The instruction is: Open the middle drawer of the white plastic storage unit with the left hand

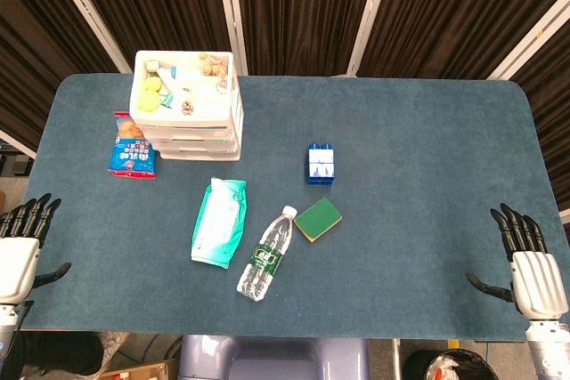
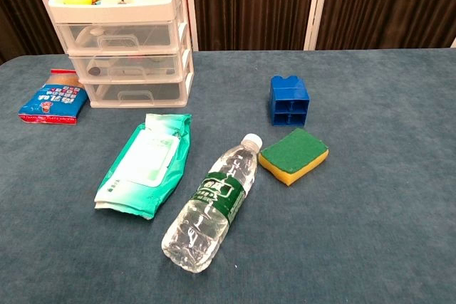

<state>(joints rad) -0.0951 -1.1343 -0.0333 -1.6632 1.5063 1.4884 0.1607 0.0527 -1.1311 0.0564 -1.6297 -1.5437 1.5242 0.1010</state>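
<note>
The white plastic storage unit (image 1: 189, 109) (image 2: 122, 37) stands at the table's far left, its top tray full of small items. Three clear drawers face me in the chest view; the middle drawer (image 2: 130, 66) sits pushed in, flush with the others. My left hand (image 1: 21, 251) hovers at the table's near left edge, fingers straight and spread, holding nothing, far from the unit. My right hand (image 1: 529, 269) is at the near right edge, likewise spread and empty. Neither hand appears in the chest view.
A blue snack packet (image 1: 132, 149) (image 2: 51, 100) lies left of the unit. In front of it lie a green wet-wipes pack (image 1: 219, 222) (image 2: 146, 164), a water bottle (image 1: 266, 253) (image 2: 211, 201), a green-yellow sponge (image 1: 318, 219) (image 2: 293, 155) and a blue block (image 1: 321, 164) (image 2: 289, 100).
</note>
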